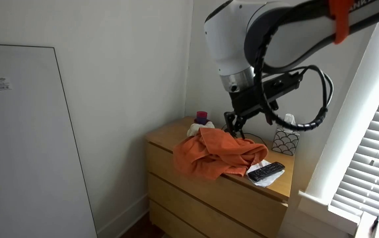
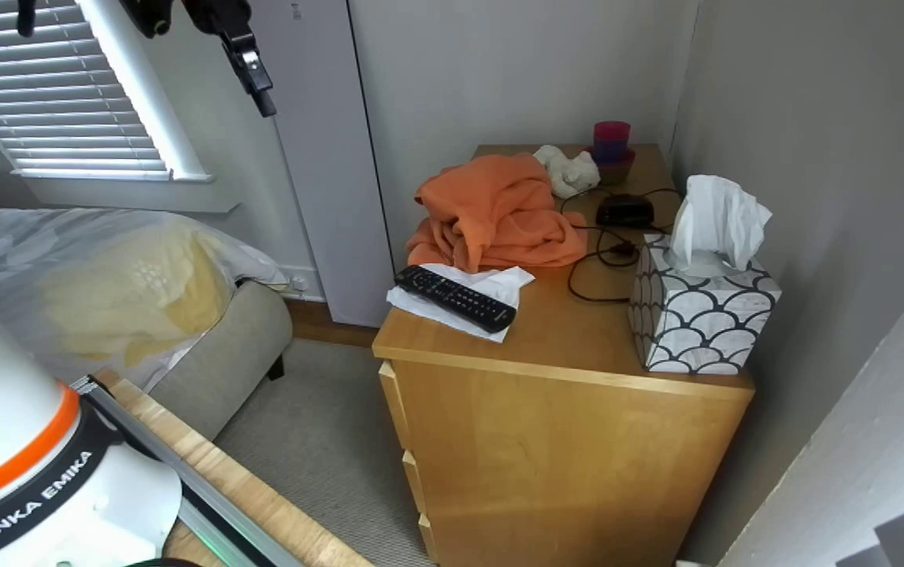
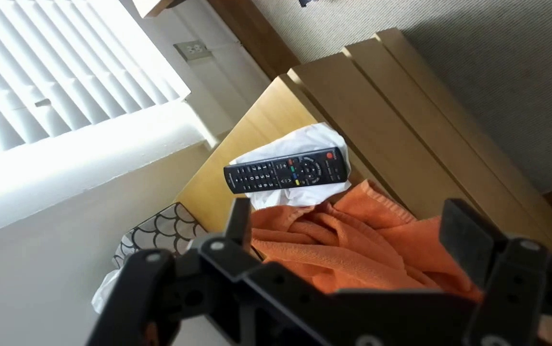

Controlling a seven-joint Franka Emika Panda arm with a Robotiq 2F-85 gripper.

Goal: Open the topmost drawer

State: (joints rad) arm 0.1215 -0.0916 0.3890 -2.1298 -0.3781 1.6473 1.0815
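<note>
Orange and crumpled, the towel (image 1: 219, 148) lies below my gripper (image 3: 348, 226), whose jaws stand wide apart, holding nothing. The top drawer (image 1: 242, 201) runs the breadth of the dresser (image 1: 168, 132), directly under its top, and looks closed. I see no handle, so I judge the upper edge of its front is what I must catch; pointing down with jaws parted would suit hooking behind that wood. The towel is the chief hindrance: it spills over the near side and hides part of that upper edge. Left of the towel the edge shows, which seems the better place to try. Seen from the front, the remote (image 3: 285, 170) rests on a white sheet (image 3: 300, 142) towards the near right corner, where a jolt might shift it. The tissue box (image 2: 704, 323) at far right, the cables (image 2: 623, 249) and, at far left, the cups (image 2: 612, 142) should be out of the pull's way.
</note>
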